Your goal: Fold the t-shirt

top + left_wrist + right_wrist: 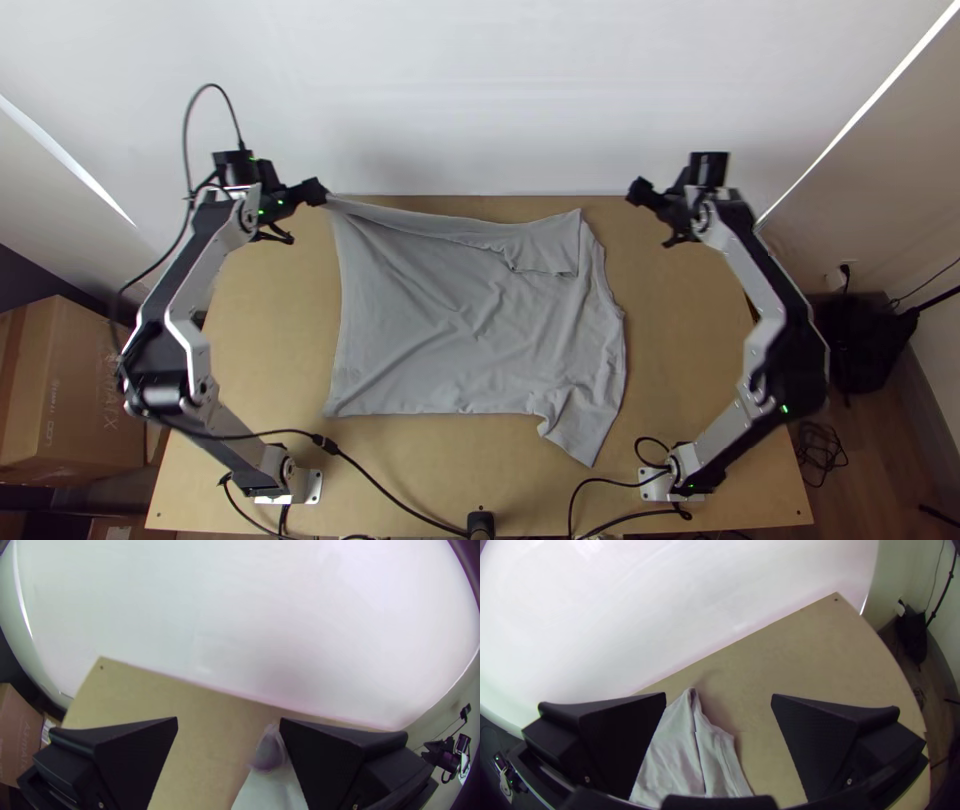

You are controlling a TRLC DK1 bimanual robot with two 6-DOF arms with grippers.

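Worktop of pale wood [680, 330], backed by a white wall [450, 90], is partly covered by a grey fabric T-shirt [430, 330], black left pincer [301, 214] and right pincer [656, 216] both released.

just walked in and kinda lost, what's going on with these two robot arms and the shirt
The left black two-fingered end effector is open at the far left corner of a grey cloth t-shirt on a light wooden table. The right black end effector is open too, empty, off to the shirt's right. The shirt is mostly spread, a strip turned over along its far edge.
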